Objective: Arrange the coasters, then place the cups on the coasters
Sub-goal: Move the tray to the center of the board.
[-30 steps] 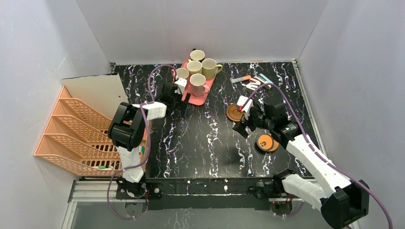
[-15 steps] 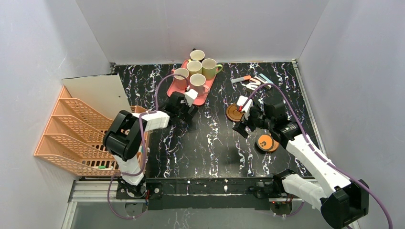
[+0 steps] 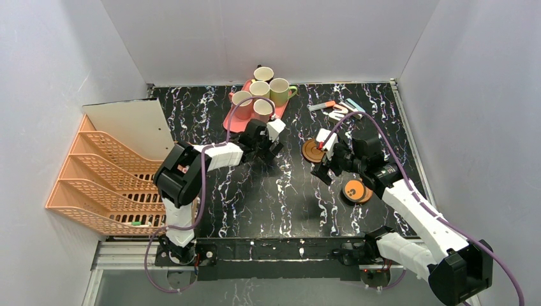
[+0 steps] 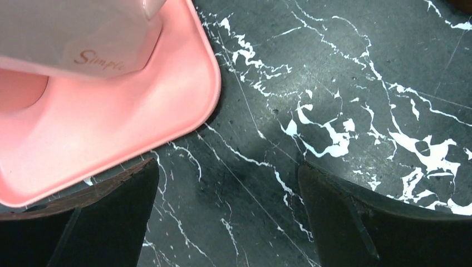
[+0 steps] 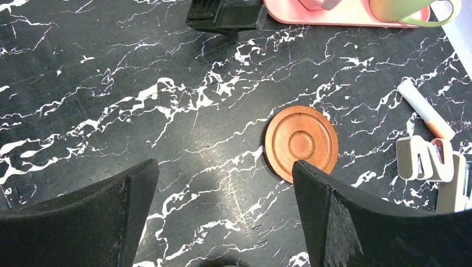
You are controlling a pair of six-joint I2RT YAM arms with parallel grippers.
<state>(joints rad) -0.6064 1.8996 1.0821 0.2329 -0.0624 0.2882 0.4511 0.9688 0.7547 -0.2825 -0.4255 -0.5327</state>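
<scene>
Coasters point(image 3: 356, 190) sit in a small stack on the black marbled table point(image 3: 255, 191), well to the right of the pink tray point(image 3: 233, 120) and nearer my bases; how many are in the stack I cannot tell. One ringed orange-brown coaster point(image 5: 300, 143) lies flat by itself between that stack and the tray, touching neither.

The cups point(image 3: 259, 89) are bunched at the tray. Four stand on it: the pink cup point(image 3: 242, 99) on its left side, the yellow-green cup point(image 3: 259, 88) and green cup point(image 3: 279, 91) toward its far end, and the pale pink cup point(image 4: 83, 39) closest to its near right corner. The dark brown cup point(image 3: 263, 74) is just past the tray's far end; I cannot tell whether it stands on the tray.

My left gripper point(image 4: 228, 217) hangs over bare table just off the tray's near right corner, jaws spread wide with nothing between them. My right gripper point(image 5: 222, 222) is out to the right of the tray, jaws equally wide and empty. The lone coaster lies ahead of its right finger point(image 5: 378, 222), not touching it.
</scene>
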